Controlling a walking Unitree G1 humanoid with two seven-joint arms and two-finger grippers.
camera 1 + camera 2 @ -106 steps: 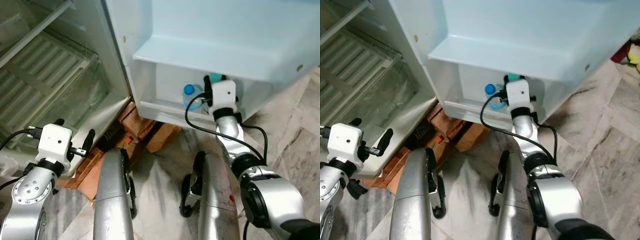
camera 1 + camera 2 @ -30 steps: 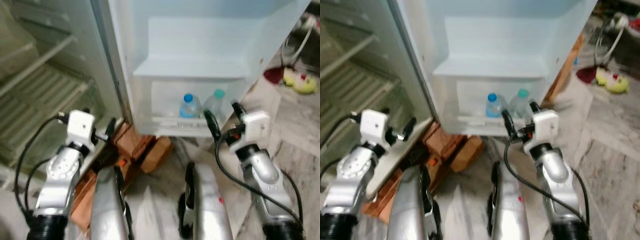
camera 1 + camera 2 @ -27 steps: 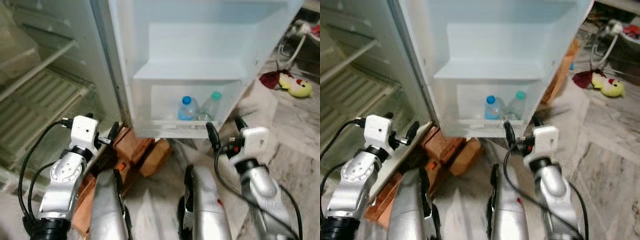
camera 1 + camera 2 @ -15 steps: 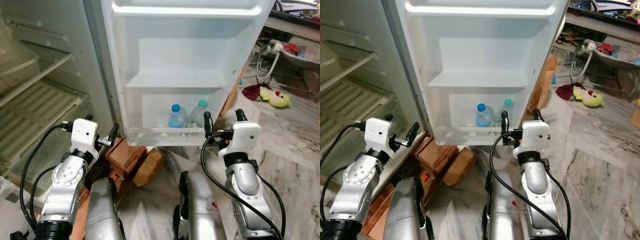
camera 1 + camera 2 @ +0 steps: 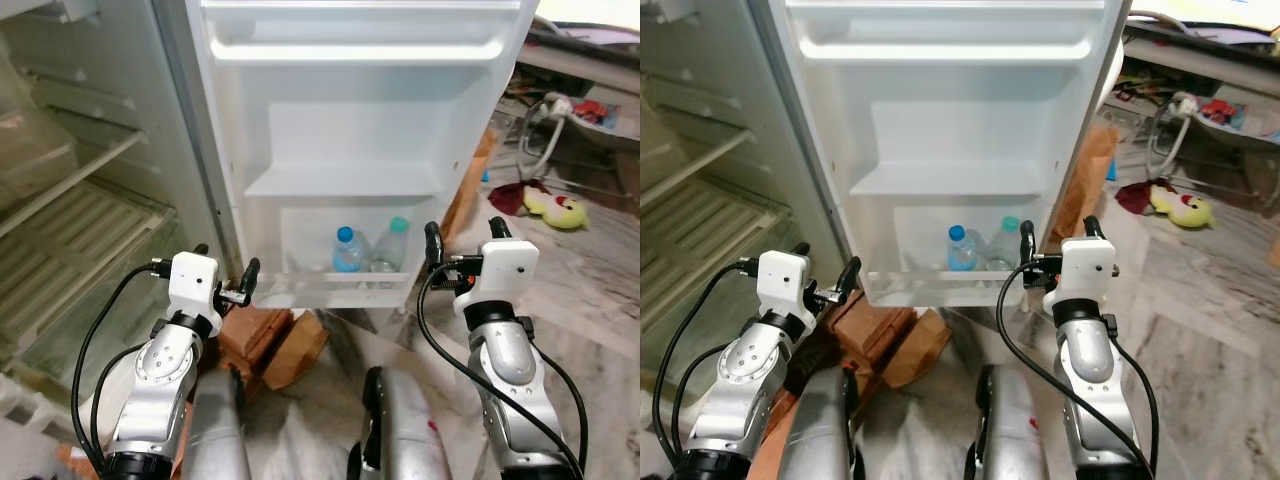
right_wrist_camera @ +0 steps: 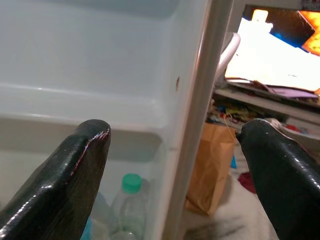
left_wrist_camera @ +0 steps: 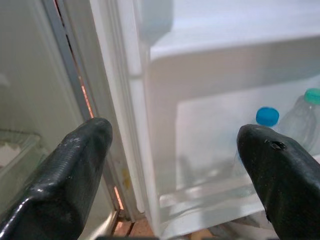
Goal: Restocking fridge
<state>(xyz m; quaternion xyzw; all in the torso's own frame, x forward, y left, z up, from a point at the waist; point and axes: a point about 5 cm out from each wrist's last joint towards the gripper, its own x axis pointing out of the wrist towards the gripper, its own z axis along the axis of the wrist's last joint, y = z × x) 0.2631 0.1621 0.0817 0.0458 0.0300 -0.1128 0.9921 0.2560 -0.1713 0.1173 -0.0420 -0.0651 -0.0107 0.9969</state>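
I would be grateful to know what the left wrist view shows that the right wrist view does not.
Left wrist: the blue-capped clear plastic bottle, cap and all, and the fridge's hinge-side edge.
Right wrist: a brown paper bag on the floor and a bright cluttered shelf beyond the door.
Both: the green-capped clear bottle in the white door shelf, seen beyond open black fingers.

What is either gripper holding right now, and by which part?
Nothing is held. The left gripper and right gripper are both open and empty, raised in front of the fridge door's bottom shelf, where two bottles stand.
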